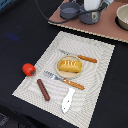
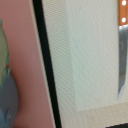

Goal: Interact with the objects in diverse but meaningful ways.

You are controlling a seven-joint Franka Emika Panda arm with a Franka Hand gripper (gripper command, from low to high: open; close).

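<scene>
Exterior view, table setting: a pale woven placemat (image 1: 92,70) is lying across a dark tabletop (image 1: 20,25), serving as the base for a laid-out toy meal.

- Tan round plate (image 1: 59,71), sitting near the mat's centre, is carrying the yellow-orange bread loaf (image 1: 69,65); the loaf is glossy, domed, with scored slashes on top, and is resting squarely on the plate as a served dish would.
- Orange-handled knife (image 1: 80,57) is lying at 1 o'clock of the loaf, just beside the plate; orange-handled fork (image 1: 59,80) is lying at 7 o'clock, tines pointing away from its handle.
- White toy fish (image 1: 67,100) is lying at 6 o'clock, near the mat's lower edge.
- Brown sausage (image 1: 43,89) is lying at 8 o'clock on the mat, apart from the plate.
- Small red tomato (image 1: 28,69) is sitting at 9 o'clock, off the mat's edge on the dark surface.
- One grey-blue pot is standing at 12 o'clock on a pinkish board (image 1: 107,29), with a bowl (image 1: 122,17) at 2 o'clock.

Gripper (image 1: 92,5) is hovering over the pot at the frame's edge; I cannot tell how far its fingers are parted or whether they are holding anything. The wrist view is showing pink board, mat, an orange-handled knife and a blue-green object at the left edge.
</scene>
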